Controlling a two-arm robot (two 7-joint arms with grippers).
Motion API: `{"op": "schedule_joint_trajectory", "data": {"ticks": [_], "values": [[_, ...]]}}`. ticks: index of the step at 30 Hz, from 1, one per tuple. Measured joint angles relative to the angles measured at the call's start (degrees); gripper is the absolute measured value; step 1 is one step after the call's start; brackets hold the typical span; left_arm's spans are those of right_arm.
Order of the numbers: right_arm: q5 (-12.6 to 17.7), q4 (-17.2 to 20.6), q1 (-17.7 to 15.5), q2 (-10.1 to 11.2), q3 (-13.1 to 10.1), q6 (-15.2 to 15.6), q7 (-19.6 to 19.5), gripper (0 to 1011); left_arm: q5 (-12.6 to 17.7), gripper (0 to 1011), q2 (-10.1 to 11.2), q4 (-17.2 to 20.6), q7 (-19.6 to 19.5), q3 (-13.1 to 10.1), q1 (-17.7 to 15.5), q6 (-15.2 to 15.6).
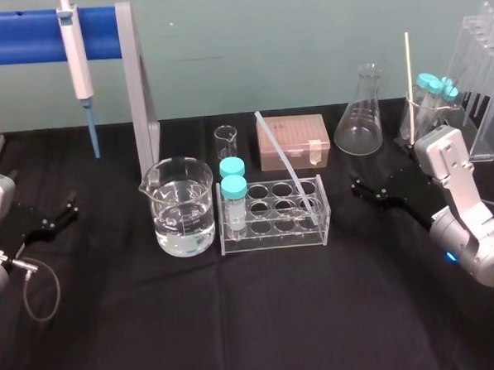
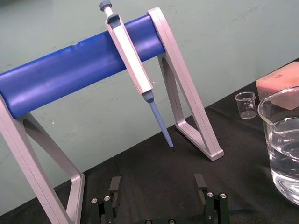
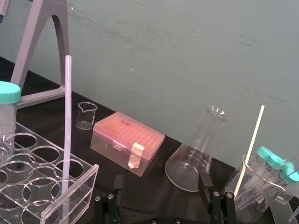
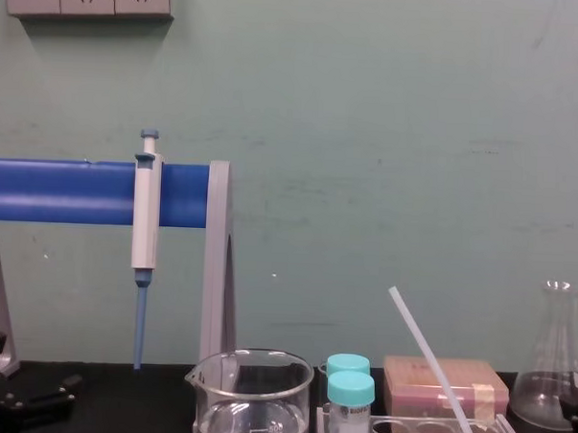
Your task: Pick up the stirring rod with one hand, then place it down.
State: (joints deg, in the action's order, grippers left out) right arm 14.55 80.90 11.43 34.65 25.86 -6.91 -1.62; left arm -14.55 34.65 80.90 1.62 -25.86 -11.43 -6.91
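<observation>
The stirring rod [image 1: 281, 154] is a long translucent-white rod leaning in the clear test-tube rack [image 1: 274, 236] at mid-table, with its upper end tilted toward the back left. It also shows in the right wrist view as the stirring rod [image 3: 67, 140] and from the chest as the stirring rod [image 4: 427, 357]. My right gripper [image 1: 370, 191] hovers low over the cloth to the right of the rack, open and holding nothing, its fingers [image 3: 118, 184] spread wide. My left gripper [image 1: 62, 213] rests at the far left, open, with its fingers [image 2: 114, 185] apart.
A water-filled beaker [image 1: 182, 207] and two teal-capped tubes [image 1: 233, 194] stand left of the rod. Behind are a small beaker [image 1: 226, 140], a pink tip box [image 1: 293, 141] and a conical flask [image 1: 359, 117]. A pipette [image 1: 76, 53] hangs on the blue-barred stand [image 1: 138, 91]. A beaker [image 1: 429, 101] with capped tubes and a thin stick stands at the back right.
</observation>
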Motion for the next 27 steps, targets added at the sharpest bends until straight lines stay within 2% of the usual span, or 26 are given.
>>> {"op": "schedule_joint_trajectory", "data": {"ticks": [7,16,22,27], "values": [[-0.11,-0.02,-0.01,-0.06,-0.07,-0.06,0.06,1002,0.0,1000,0.0,0.0,0.0,0.0,0.0,0.0],[-1.67,-0.44,0.77,-0.9,-0.95,-2.38,2.04,1002,0.0,1000,0.0,0.0,0.0,0.0,0.0,0.0],[-1.66,-2.42,2.97,-1.98,-0.94,-4.16,5.86,1002,0.0,1000,0.0,0.0,0.0,0.0,0.0,0.0],[-1.02,-5.17,5.79,-3.38,-0.43,-6.11,10.62,1002,0.0,1000,0.0,0.0,0.0,0.0,0.0,0.0]]}}
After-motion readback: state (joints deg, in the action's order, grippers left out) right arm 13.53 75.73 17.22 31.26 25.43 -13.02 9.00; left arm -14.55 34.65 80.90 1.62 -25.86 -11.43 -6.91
